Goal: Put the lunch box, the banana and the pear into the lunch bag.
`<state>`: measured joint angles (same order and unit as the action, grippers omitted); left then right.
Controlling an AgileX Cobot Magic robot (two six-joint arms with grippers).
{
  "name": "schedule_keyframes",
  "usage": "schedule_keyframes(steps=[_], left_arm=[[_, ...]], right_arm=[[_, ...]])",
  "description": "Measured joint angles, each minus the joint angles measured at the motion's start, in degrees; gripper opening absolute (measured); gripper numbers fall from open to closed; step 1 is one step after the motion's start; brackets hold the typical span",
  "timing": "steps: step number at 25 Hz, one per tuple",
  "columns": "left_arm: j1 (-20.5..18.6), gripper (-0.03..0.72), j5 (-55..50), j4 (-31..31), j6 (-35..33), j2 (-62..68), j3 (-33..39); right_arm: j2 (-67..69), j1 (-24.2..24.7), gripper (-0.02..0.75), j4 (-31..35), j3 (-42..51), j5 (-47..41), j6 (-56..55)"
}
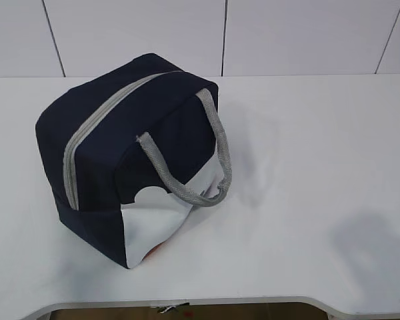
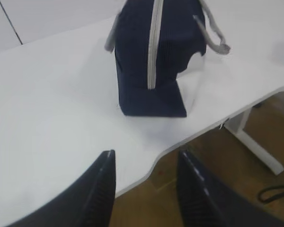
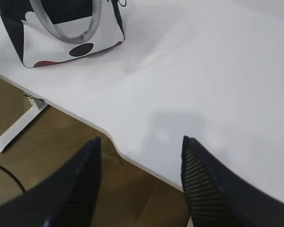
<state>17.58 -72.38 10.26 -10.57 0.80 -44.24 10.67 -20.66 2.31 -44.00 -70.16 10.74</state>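
The dark navy lunch bag point(image 1: 130, 160) stands on the left half of the white table, its grey zipper point(image 1: 97, 123) shut along the top and a grey handle point(image 1: 200, 160) hanging over its white side panel. It also shows in the left wrist view point(image 2: 154, 61) and the right wrist view point(image 3: 61, 33). The lunch box, the banana and the pear are out of view. My left gripper point(image 2: 146, 158) is open and empty, over the table's front edge. My right gripper point(image 3: 141, 144) is open and empty, over the front edge to the right of the bag. Neither gripper shows in the exterior view.
The white table point(image 1: 307, 167) ends at a curved front edge point(image 1: 253, 301), with wooden floor below point(image 3: 47, 142). A white table leg point(image 2: 253, 144) stands under the edge. A tiled white wall point(image 1: 220, 33) runs behind the table.
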Motion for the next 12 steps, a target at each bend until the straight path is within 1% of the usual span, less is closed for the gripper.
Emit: schedule_keyframes(steps=[3,6,9,12], left_arm=[[0.0,0.313,1.7,-2.2,-0.2,-0.2,5.6],[0.0,0.309,5.5,-2.9,-0.2,-0.2,11.0],[0.0,0.307,7.9,-3.0,-0.2,-0.2,13.8],[0.0,0.306,8.0,-2.9,0.3,-0.2,14.6]], right_arm=[[-6.5,0.0,0.442,-0.6,5.9,3.0,0.0],[-11.2,0.0,0.442,-1.3,11.0,4.2,0.0],[-11.7,0.0,0.442,-2.3,14.4,4.6,-0.7],[-11.7,0.0,0.442,-3.0,14.9,4.6,-1.5]])
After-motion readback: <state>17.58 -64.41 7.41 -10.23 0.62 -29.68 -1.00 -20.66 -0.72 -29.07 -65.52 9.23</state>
